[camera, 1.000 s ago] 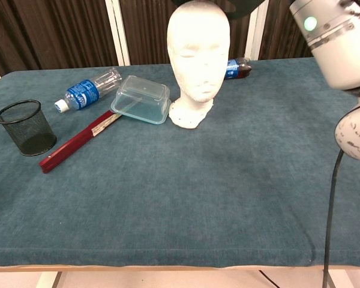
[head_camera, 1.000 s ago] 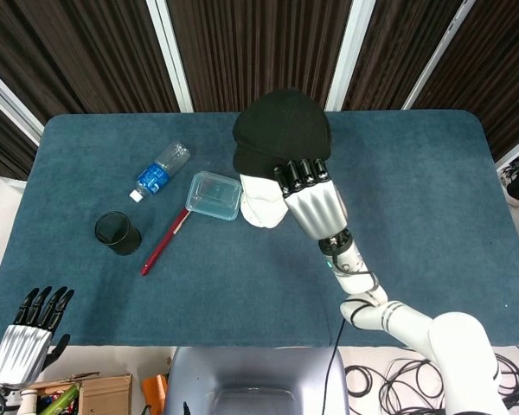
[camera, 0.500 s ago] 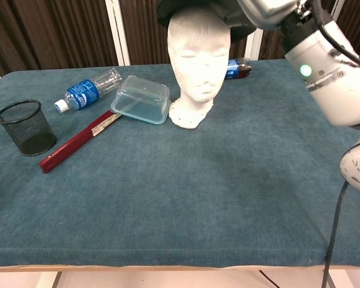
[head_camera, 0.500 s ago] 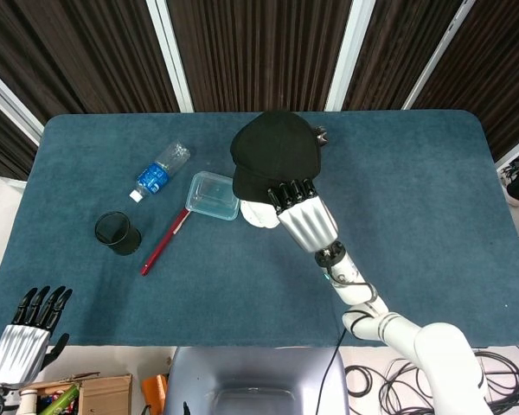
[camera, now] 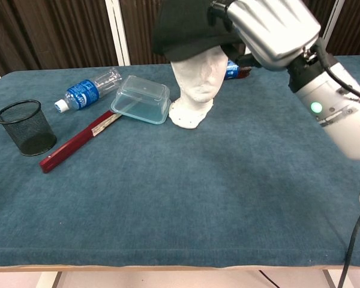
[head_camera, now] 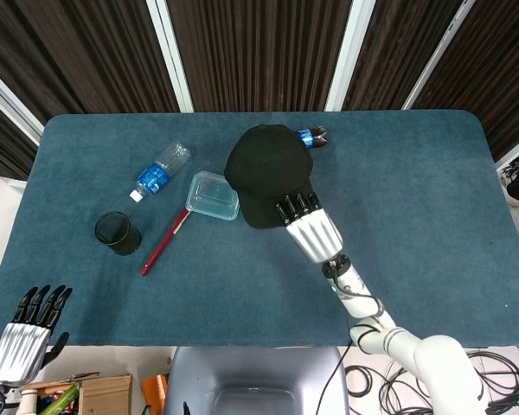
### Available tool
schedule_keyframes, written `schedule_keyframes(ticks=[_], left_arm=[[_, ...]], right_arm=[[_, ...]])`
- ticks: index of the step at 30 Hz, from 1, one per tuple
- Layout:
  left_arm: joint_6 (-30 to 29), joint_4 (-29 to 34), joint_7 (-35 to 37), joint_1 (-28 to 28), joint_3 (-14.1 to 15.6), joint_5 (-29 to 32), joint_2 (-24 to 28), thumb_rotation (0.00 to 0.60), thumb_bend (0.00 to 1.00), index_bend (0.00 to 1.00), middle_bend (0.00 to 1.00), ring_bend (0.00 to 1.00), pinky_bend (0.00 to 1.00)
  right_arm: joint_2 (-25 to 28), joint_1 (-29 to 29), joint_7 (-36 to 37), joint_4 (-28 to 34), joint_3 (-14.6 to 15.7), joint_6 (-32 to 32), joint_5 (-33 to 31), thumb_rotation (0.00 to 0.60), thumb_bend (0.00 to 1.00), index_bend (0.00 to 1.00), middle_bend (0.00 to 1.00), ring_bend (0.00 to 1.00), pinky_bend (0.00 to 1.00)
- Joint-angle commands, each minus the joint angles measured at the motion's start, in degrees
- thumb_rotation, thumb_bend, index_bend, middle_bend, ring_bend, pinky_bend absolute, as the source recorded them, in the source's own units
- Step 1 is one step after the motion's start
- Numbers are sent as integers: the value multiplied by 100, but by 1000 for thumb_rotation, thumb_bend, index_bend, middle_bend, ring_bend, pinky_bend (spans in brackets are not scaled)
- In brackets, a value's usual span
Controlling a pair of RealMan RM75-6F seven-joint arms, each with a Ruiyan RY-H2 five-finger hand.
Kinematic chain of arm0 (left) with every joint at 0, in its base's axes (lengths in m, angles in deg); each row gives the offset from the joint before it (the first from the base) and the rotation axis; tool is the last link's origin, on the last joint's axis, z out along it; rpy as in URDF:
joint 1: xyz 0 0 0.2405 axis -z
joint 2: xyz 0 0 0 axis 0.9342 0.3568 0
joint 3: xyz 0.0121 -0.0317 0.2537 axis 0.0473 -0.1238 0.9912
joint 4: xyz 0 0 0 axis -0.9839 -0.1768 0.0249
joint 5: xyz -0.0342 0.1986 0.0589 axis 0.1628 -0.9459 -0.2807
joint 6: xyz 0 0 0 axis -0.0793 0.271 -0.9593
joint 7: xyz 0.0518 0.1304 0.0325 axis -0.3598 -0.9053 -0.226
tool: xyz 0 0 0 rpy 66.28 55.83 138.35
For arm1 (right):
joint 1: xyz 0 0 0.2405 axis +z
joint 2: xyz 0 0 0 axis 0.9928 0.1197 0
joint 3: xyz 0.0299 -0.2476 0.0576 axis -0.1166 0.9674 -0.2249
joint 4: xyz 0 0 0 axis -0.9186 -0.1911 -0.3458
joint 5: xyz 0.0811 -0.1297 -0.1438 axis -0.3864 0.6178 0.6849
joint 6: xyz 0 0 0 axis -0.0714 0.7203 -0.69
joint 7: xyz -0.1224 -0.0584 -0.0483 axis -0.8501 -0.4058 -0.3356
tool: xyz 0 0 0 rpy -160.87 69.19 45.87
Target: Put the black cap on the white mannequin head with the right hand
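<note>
Black cap [camera: 189,27] held by right hand [head_camera: 310,226] over white mannequin head [camera: 198,81], centre of table.

Cap: soft matte fabric, domed, covering upper part of head, lower face and neck w/ flared base visible below in chest view; right hand's dark fingers [head_camera: 295,206] curled onto cap's near edge, silver ribbed back of hand facing up; left hand [head_camera: 24,339] at near-left table edge, fingers straight and apart, holding nothing. Blue felt-like table [head_camera: 432,216]; clear rounded-square plastic container [head_camera: 213,195] just left of head; red flat stick [head_camera: 163,241]; black wire-mesh cup [head_camera: 117,233]; clear blue-label bottle [head_camera: 159,171] lying down; second bottle [head_camera: 311,136] behind head.
</note>
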Motion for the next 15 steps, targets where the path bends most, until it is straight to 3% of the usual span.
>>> schedule_keyframes(ticks=[1, 8, 15], left_arm=[[-18, -11, 12, -9, 1, -2, -3, 600, 316, 0, 130, 81, 110], [-116, -70, 86, -53, -5, -3, -14, 600, 316, 0, 129, 81, 110], [-185, -93, 157, -88, -8, -2, -8, 600, 317, 0, 129, 81, 110]], right_arm=[[112, -175, -194, 390, 98, 1, 32, 600, 252, 0, 208, 232, 434], [680, -662, -538, 1433, 332, -222, 172, 600, 185, 0, 127, 153, 342], [1682, -1604, -641, 2784, 845, -809, 383, 600, 153, 0, 88, 95, 273]])
